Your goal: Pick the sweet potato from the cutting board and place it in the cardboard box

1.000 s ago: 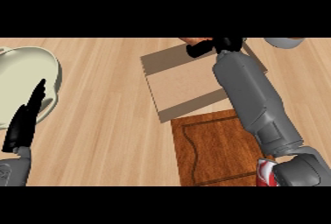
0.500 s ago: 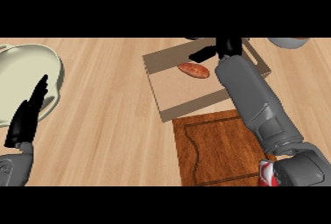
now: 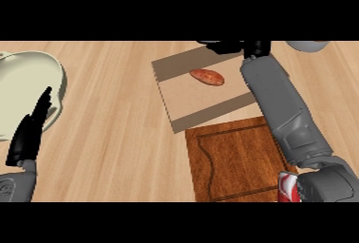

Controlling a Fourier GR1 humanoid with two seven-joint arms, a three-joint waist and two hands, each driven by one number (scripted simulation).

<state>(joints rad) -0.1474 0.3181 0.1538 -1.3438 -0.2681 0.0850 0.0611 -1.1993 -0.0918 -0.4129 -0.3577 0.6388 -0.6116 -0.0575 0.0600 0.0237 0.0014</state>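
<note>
Your sweet potato (image 3: 207, 77) lies in the box (image 3: 191, 100), upper middle. Right hand (image 3: 235, 46) beside it seems open; left hand (image 3: 32, 130) rests straight-fingered at far left.

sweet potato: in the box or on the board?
In the box. The sweet potato lies on the floor of the cardboard box, apart from the right hand.

Showing the sweet potato (image 3: 207, 77) lying in the cardboard box (image 3: 196, 102), that box sitting on the worktop (image 3: 119, 142) just behind the cutting board (image 3: 235, 161)
</note>
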